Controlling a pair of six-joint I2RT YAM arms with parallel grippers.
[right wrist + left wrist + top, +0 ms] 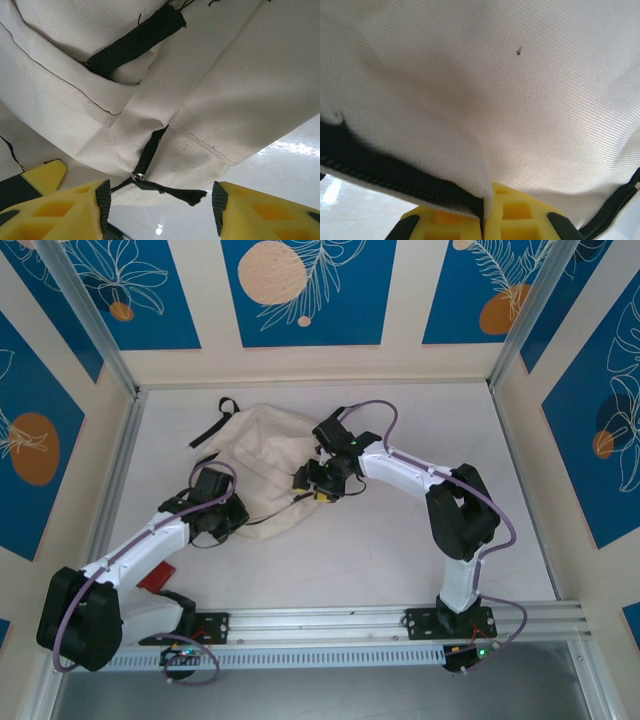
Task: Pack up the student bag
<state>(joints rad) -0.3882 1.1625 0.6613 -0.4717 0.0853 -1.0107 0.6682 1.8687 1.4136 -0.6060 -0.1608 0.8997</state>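
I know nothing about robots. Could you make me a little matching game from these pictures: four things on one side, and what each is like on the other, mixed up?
Things:
1 left gripper
2 right gripper
3 student bag
4 red object

Descriptions:
A cream fabric with dark trim
B open, fingers apart around a black strap
C shut, pinching the bag's fabric
D lying flat at the near left of the table

Pairs: 1-C; 2-B; 3-A; 4-D
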